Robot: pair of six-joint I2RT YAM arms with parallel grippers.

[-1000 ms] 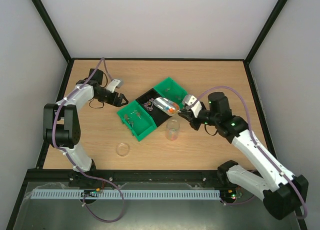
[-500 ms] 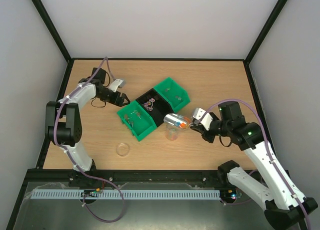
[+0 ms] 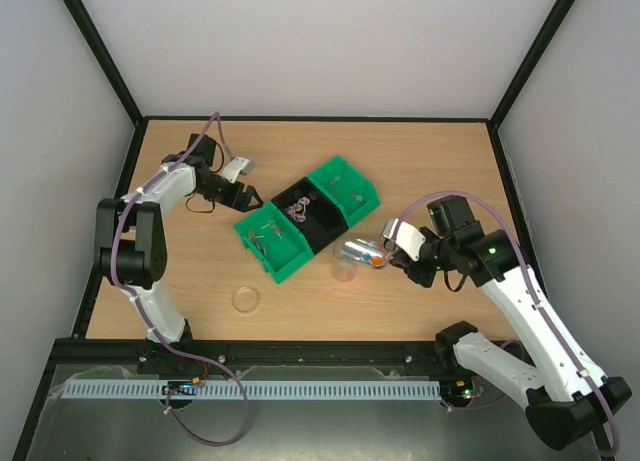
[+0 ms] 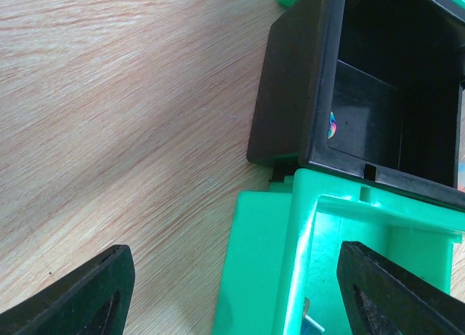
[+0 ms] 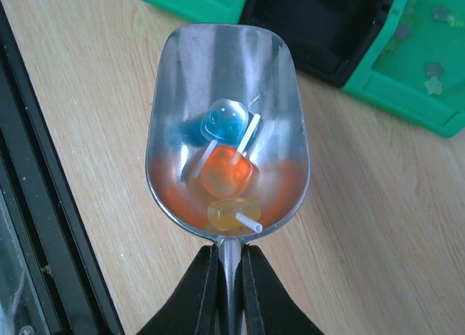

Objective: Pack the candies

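Observation:
My right gripper [image 3: 388,253] is shut on the handle of a metal scoop [image 3: 358,251], which hangs level just above and beside a clear cup [image 3: 344,270]. In the right wrist view the scoop bowl [image 5: 182,102] carries three candies on white sticks: blue [image 5: 221,123], orange [image 5: 227,171] and yellow [image 5: 231,214]. The gripper [image 5: 229,259] pinches the thin handle. More candies lie in the black bin [image 3: 305,213]. My left gripper [image 3: 245,193] stands open over the corner where the green bin [image 4: 269,262] meets the black bin [image 4: 290,95], holding nothing.
Three joined bins run diagonally across the table's middle: green [image 3: 272,243], black, and green [image 3: 345,186]. A clear round lid [image 3: 246,299] lies near the front left. A black frame rail [image 5: 43,204] runs along the table's near edge.
The right arm has carried the loaded scoop from over the black bin toward the near right, down to the cup. The left gripper has barely shifted.

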